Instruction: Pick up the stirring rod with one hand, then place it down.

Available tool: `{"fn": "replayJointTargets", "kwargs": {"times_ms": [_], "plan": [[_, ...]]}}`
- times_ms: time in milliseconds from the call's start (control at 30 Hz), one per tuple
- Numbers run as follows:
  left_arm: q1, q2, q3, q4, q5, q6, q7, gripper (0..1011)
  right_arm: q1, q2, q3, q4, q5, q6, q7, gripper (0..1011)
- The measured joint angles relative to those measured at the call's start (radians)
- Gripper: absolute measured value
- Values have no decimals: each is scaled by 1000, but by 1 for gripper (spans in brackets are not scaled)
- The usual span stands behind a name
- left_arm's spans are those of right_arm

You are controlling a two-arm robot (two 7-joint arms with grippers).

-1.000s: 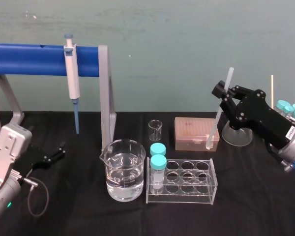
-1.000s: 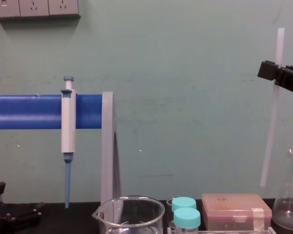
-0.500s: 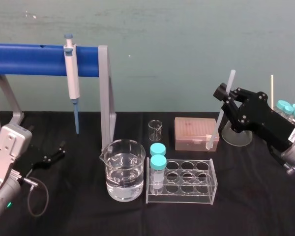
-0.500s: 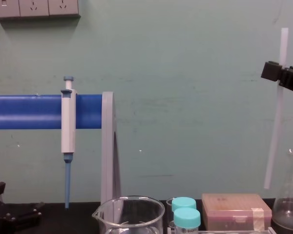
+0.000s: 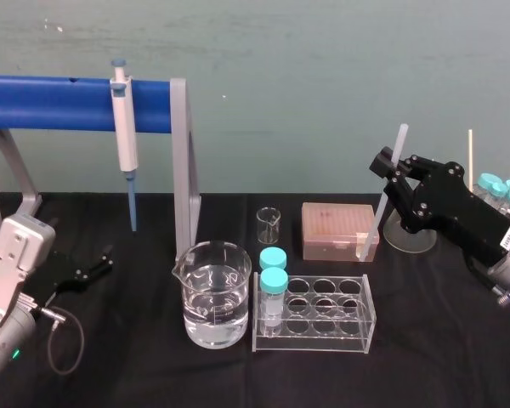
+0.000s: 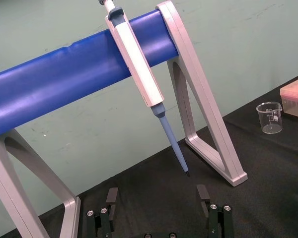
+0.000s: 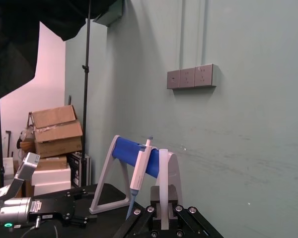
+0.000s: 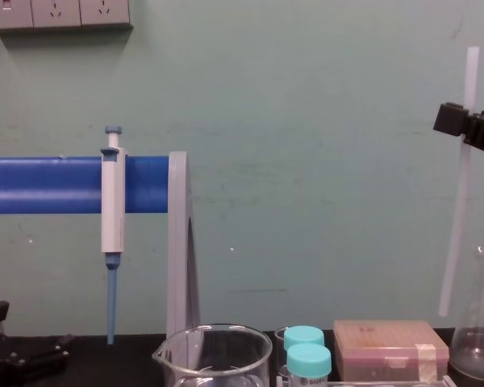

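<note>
We list the right gripper (image 5: 391, 171), partly cut off in chest view, held high, clamped on the tilted stirring rod (image 5: 372, 223); left gripper (image 6: 157, 196) parked, fingers apart.

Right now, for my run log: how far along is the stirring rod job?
Done: pickup, the stirring rod hangs tilted in the air. In hand: the right gripper is shut on it. Remaining: setting it down. The left gripper is parked open, far left.
</note>
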Motion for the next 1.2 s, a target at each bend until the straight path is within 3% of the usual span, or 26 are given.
{"fn": "replayJointTargets", "kwargs": {"times_ms": [1200], "plan": [[0, 0, 0, 0, 0, 0, 0, 1000, 14, -3, -16, 23, -3, 12, 2, 72]]}}
